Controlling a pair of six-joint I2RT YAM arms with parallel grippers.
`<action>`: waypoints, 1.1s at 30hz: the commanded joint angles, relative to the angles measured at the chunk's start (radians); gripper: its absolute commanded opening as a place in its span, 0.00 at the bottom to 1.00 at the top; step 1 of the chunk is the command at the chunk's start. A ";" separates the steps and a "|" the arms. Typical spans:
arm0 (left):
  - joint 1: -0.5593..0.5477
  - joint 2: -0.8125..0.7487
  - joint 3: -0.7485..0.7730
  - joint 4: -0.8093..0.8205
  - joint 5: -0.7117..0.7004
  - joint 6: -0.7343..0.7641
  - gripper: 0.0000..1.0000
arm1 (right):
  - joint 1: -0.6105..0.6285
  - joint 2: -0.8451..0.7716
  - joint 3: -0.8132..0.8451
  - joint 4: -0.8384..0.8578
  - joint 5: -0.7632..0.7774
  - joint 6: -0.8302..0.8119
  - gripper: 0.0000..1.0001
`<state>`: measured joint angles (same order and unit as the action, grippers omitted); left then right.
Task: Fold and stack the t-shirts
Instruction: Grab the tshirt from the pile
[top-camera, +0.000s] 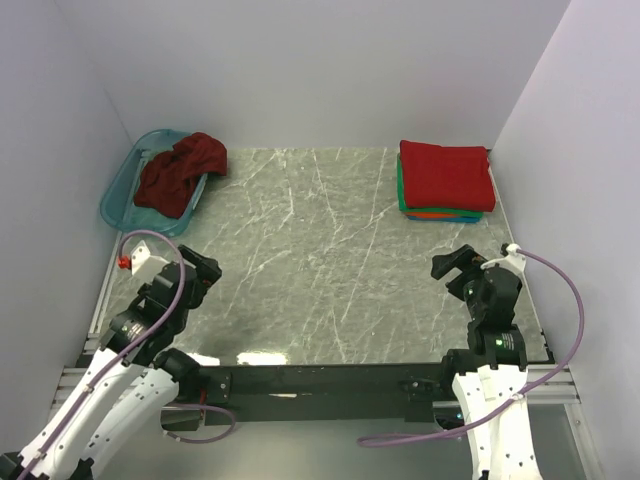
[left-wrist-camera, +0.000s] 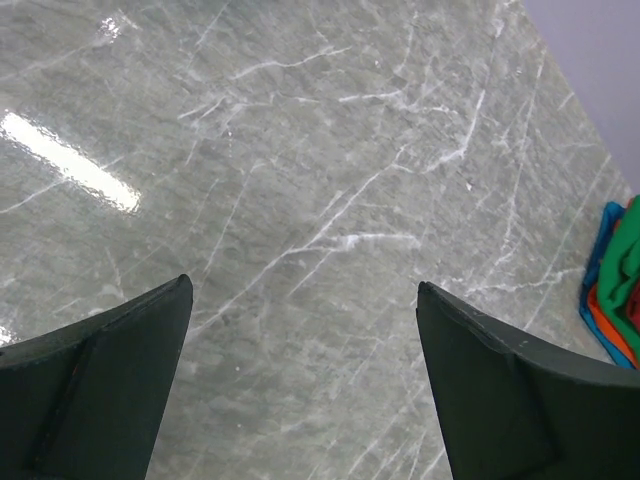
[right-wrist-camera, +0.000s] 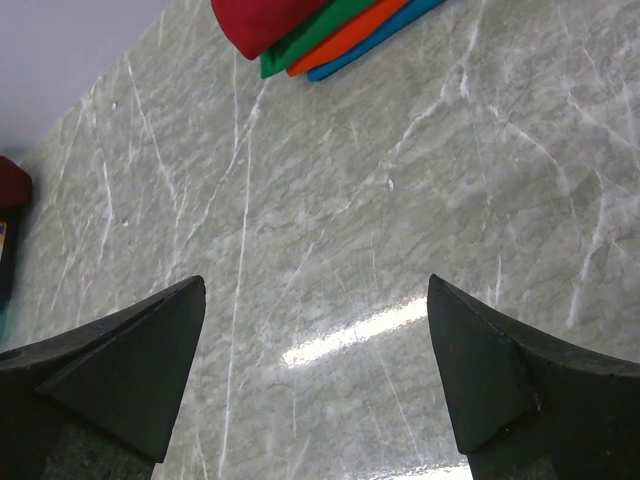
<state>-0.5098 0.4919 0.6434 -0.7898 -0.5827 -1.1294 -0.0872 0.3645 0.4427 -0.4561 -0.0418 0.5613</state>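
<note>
A crumpled dark maroon t-shirt (top-camera: 176, 173) lies in the teal tub (top-camera: 122, 189) at the far left, spilling over its right rim. At the far right stands a stack of folded t-shirts (top-camera: 444, 180): bright red on top, green, orange and blue below. Its edge shows in the right wrist view as a stack (right-wrist-camera: 310, 30) and in the left wrist view as coloured edges (left-wrist-camera: 615, 280). My left gripper (top-camera: 200, 270) hangs open over bare marble at the near left. My right gripper (top-camera: 452, 268) is open at the near right. Neither holds anything.
The grey marble table (top-camera: 310, 250) is enclosed by pale walls on three sides. A dark rail with the arm bases (top-camera: 320, 380) runs along the near edge. Purple cables (top-camera: 560, 290) loop beside each arm.
</note>
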 joint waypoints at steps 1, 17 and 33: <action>0.001 0.045 0.021 0.053 -0.046 0.002 0.99 | 0.007 -0.016 -0.001 0.057 0.002 0.000 0.97; 0.423 0.749 0.462 0.557 0.185 0.354 0.99 | 0.004 0.014 -0.065 0.131 0.014 0.008 0.98; 0.608 1.396 0.960 0.517 0.483 0.488 0.98 | 0.004 0.037 -0.082 0.157 -0.027 -0.011 0.98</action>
<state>0.0906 1.8332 1.5402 -0.2443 -0.1631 -0.6853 -0.0872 0.3817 0.3660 -0.3504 -0.0540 0.5697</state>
